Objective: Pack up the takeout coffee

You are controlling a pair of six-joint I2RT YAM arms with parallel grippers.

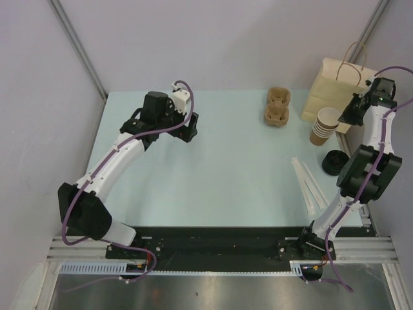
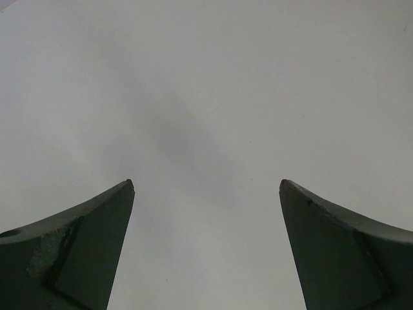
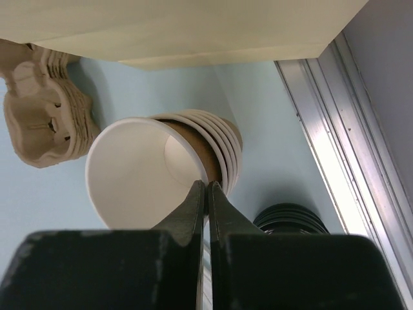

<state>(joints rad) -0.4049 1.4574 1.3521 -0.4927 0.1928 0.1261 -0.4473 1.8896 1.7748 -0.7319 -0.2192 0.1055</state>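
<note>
Seen from above, the takeout coffee cup [image 1: 326, 116] tops a stack (several nested alike) near the counter's [image 1: 213, 168] far right corner, just in front of the paper bag [image 1: 332, 84]. The right gripper [image 1: 344, 116] is at its rim. The left wrist view shows the left gripper [image 2: 206, 187] spread wide, holding nothing. In the right wrist view, the jaws are pinched together on the cup's wall.

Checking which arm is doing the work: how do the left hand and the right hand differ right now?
The left hand stands wide open, while the right hand is shut. The left hand holds nothing, while the right hand pinches the rim of the top cup. Both have dark, tapered fingers.
</note>
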